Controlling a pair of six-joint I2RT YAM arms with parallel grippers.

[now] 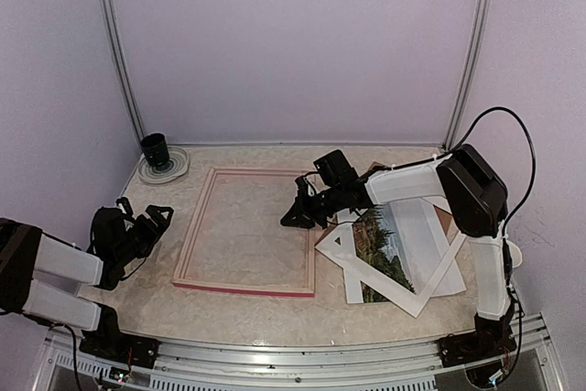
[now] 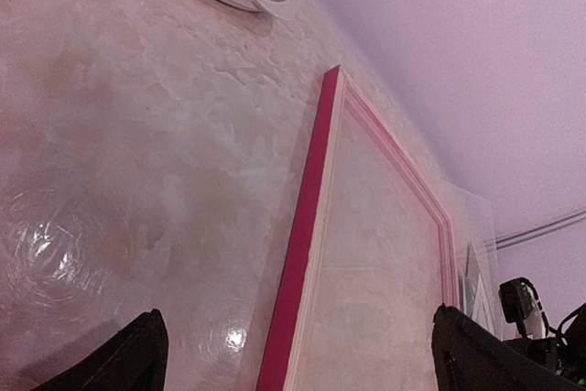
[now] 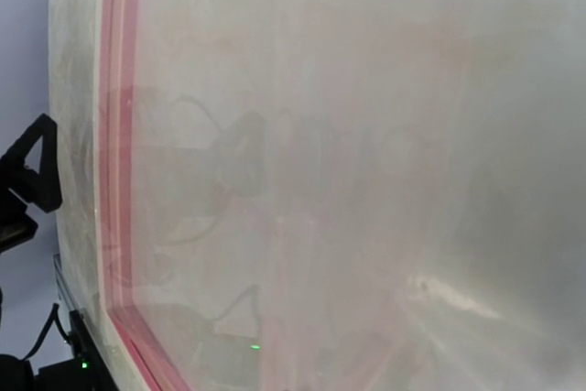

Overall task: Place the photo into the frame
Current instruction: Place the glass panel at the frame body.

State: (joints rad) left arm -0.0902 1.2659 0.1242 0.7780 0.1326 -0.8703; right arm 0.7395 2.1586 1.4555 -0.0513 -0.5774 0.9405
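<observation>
Beige tabletop point(image 1: 275, 316) is carrying the thin pink-red rectangular frame point(image 1: 243, 287). Left gripper point(image 1: 146, 211) gaping, right gripper point(image 1: 294, 218) shut, I'm planning to pinch the rightward paper landscape photo point(image 1: 385, 244) by its edge.

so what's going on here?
The frame lies flat on the table with a clear sheet in it. The right gripper, jaws shut, is at the frame's right edge; a grip can't be made out. The photo lies off to the right with the white mat border. The left gripper hangs open by the frame's left side, touching nothing.
</observation>
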